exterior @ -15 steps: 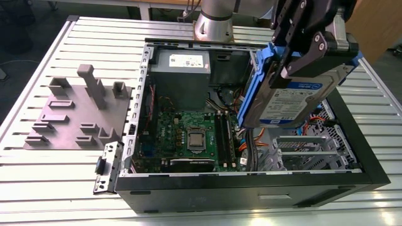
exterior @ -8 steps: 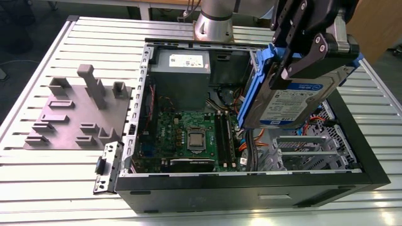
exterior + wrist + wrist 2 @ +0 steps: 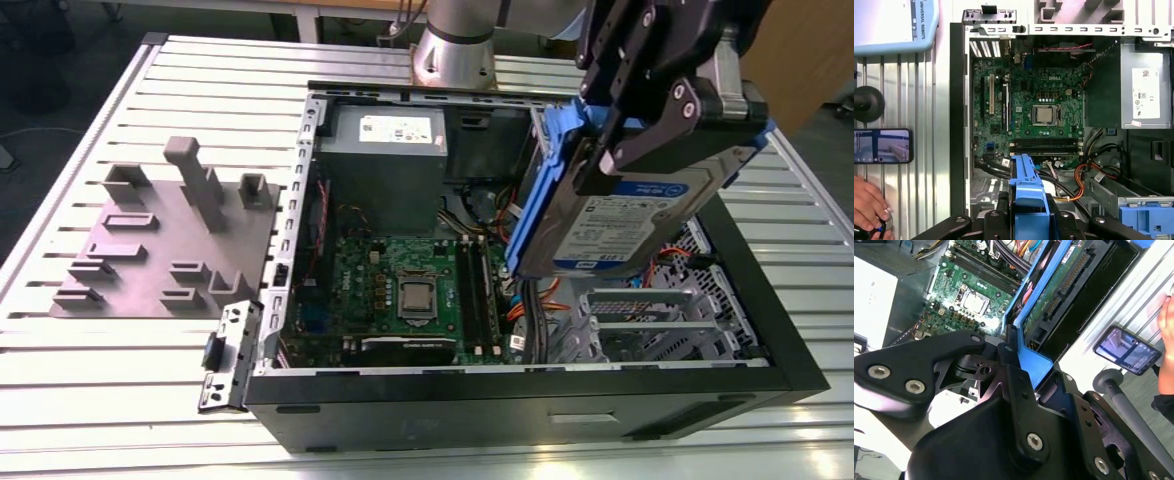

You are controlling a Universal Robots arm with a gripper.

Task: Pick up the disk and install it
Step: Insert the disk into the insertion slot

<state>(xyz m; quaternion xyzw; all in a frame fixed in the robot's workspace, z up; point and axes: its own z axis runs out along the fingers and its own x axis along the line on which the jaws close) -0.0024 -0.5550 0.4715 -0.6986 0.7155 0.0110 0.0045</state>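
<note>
Disk (image 3: 627, 215), blue-framed and tilted on edge, hangs pinched in the gripper (image 3: 654, 130) above the open computer case (image 3: 534, 395), toward the exterior view's right.

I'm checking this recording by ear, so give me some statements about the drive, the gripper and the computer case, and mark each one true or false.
1. The gripper holds the disk above the open computer case. True.
2. The disk lies flat on the slatted table. False: it hangs tilted in the air.
3. The disk has a blue frame along its edges. True.
4. The grey fixture block sits inside the case. False: it sits on the table beside the case.
</note>
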